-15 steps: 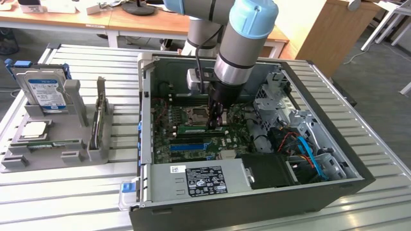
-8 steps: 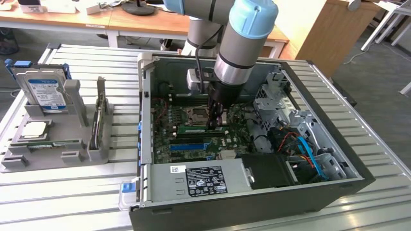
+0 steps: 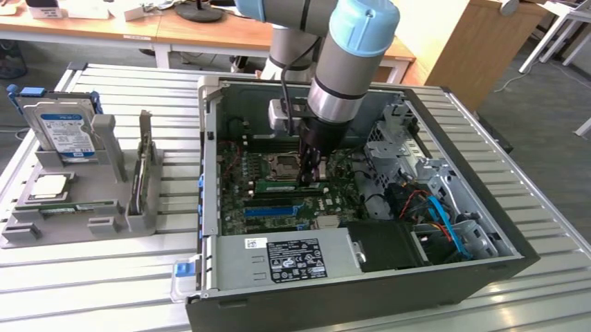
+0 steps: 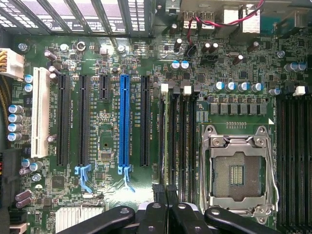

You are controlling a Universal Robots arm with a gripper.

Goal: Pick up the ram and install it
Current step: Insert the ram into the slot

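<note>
Currently my arm stands nearly vertical inside the open case, gripper clenched over 1 end of the ram, which lies along a slot. Wrist camera adds the bare CPU socket beside it.

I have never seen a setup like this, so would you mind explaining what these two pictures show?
This is a robot arm reaching into an open computer case that lies on a slatted metal table. The exterior view comes from a camera off the arm; the wrist view looks from the wrist onto the motherboard. The gripper is shut, its tips down at the black memory slots beside the processor socket, right by a green stick, the ram. I cannot tell whether it pinches the stick. On the exterior view's left a grey holder carries a silver drive and other parts.
</note>
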